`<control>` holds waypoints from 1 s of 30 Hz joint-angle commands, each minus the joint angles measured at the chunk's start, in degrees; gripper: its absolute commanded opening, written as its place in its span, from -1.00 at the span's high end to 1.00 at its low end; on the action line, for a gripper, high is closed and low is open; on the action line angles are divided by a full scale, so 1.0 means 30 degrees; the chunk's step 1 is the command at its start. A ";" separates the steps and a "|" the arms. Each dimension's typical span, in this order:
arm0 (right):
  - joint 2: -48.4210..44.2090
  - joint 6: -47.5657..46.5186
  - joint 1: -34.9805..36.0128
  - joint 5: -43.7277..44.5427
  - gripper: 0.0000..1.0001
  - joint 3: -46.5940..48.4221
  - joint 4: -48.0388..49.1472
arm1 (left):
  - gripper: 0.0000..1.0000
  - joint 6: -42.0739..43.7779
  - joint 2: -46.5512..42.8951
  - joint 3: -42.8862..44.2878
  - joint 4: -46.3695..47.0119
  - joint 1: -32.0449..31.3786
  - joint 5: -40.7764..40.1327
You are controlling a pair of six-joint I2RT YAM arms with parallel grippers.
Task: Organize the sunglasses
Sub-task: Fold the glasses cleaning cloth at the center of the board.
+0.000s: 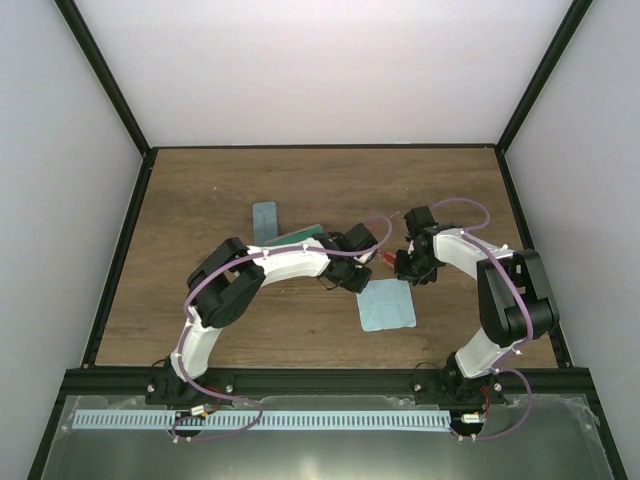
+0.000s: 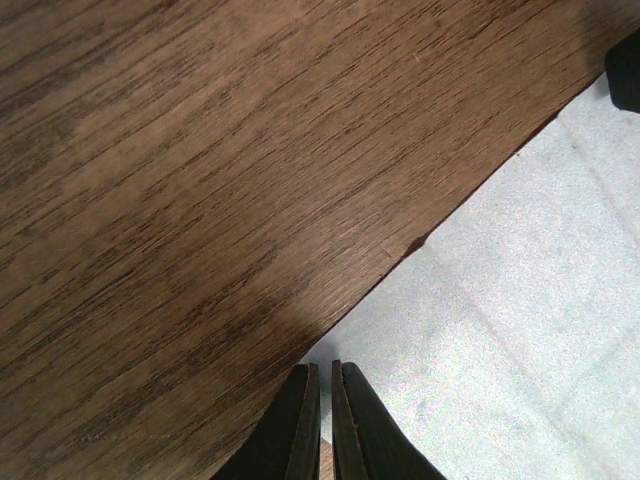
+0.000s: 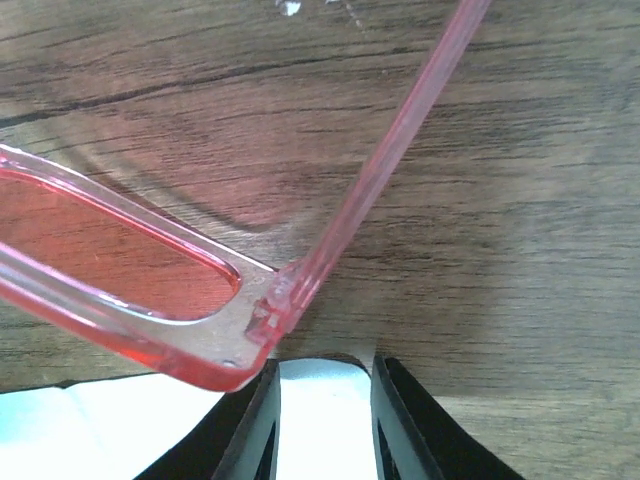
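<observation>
**Hidden, cropped and too small**

From above we catch only a red sliver of the red thin-framed sunglasses [image 1: 384,258], too small to show their shape. In the right wrist view the left edge cuts off their lens and frame, and the top edge cuts the slender arm. The white-and-black left arm [image 1: 290,262] covers most of a green oblong case [image 1: 300,238]; that case touches the grey-blue oblong case [image 1: 265,218]. The left wrist view's right and bottom edges crop the light-blue square cloth [image 2: 520,330].
</observation>
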 commanded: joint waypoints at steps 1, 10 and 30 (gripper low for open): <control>0.0532 0.0277 0.0453 0.0012 0.48 0.0213 -0.0327 | 0.92 0.0182 0.0450 0.0443 -0.0156 -0.0085 0.0101; 0.0650 0.0442 0.0480 0.0308 0.84 0.0295 -0.0445 | 0.92 0.0362 0.0392 0.0364 -0.0199 -0.0092 0.0138; 0.0474 0.0488 0.0482 0.0116 0.99 0.0217 -0.0328 | 0.67 -0.0141 0.0535 0.0628 -0.0361 -0.0068 0.0018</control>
